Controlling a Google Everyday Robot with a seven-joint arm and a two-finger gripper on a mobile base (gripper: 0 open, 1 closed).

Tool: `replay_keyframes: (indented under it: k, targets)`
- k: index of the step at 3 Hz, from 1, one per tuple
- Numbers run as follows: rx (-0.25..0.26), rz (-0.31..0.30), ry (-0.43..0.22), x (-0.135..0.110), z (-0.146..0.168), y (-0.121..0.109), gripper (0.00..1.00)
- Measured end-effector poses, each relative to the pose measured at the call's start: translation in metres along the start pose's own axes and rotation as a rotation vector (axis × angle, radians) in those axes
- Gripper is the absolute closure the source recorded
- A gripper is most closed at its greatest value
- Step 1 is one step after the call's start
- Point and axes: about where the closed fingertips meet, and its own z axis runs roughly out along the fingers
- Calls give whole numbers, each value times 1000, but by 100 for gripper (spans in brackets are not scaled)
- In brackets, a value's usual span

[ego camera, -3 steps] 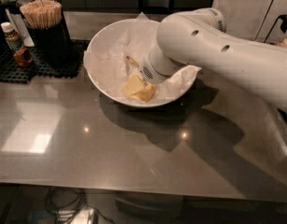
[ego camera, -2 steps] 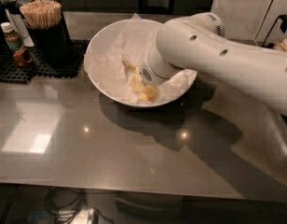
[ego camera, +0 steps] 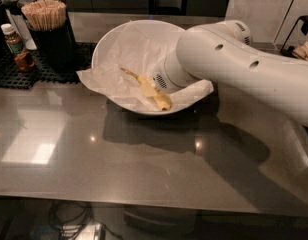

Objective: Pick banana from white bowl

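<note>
On the dark worktop, our white arm reaches in from the right to the bowl, whose paper lining spills over the near rim. Down inside, the gripper sits low over the paper. Its fingers appear to be pinching the banana about mid-length, and the stem points up and to the left. We judge the grasp to be the step in hand, and the next move calls for a slow, straight lift clear of the rim without dragging the paper along.
</note>
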Motion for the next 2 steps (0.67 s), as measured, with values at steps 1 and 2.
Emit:
replay_keyframes:
  k: [1, 2]
  targets:
    - [23, 21, -83, -9, -23, -8, 100]
    - [58, 39, -192, -26, -51, -19, 100]
